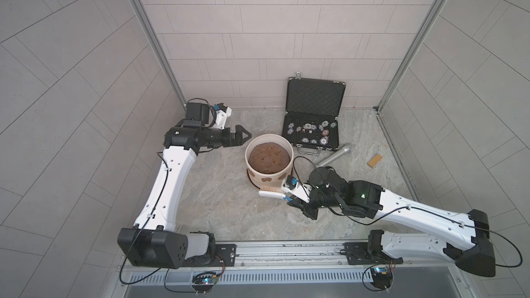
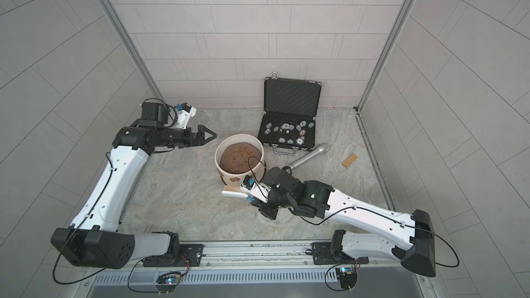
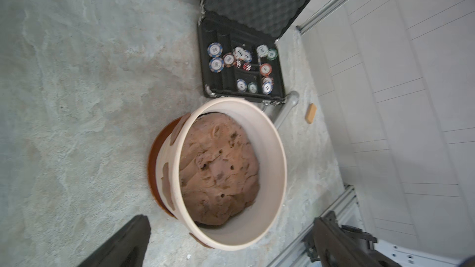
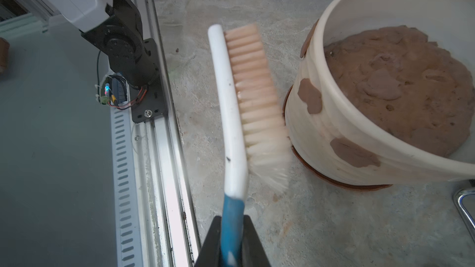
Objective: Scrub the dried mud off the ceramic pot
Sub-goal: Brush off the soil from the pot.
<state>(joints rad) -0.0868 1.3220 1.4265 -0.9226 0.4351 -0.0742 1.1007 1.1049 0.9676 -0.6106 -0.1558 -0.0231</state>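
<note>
- Grey tiled walls box in a mottled, stone-look desk (image 1: 218, 204).
- Near its middle stands the cream-white, ribbed, cylindrical ceramic pot (image 1: 255, 175) on a reddish-brown round saucer (image 4: 341, 182), with a mound of brown soil (image 1: 269, 157) inside.
- Flat brown patches of dried mud (image 4: 310, 96) cling to the pot's outer wall.
- The right pincer (image 4: 232, 220) is clamped on the blue handle of a white-backed scrubbing brush (image 4: 231, 98), whose pale bristles face the pot's lower wall, just beside it.
- The left pincer (image 1: 245, 136) gapes wide and holds nothing, just off the pot's rim.
- Behind the pot lies an open black case of poker chips (image 1: 315, 96).
</note>
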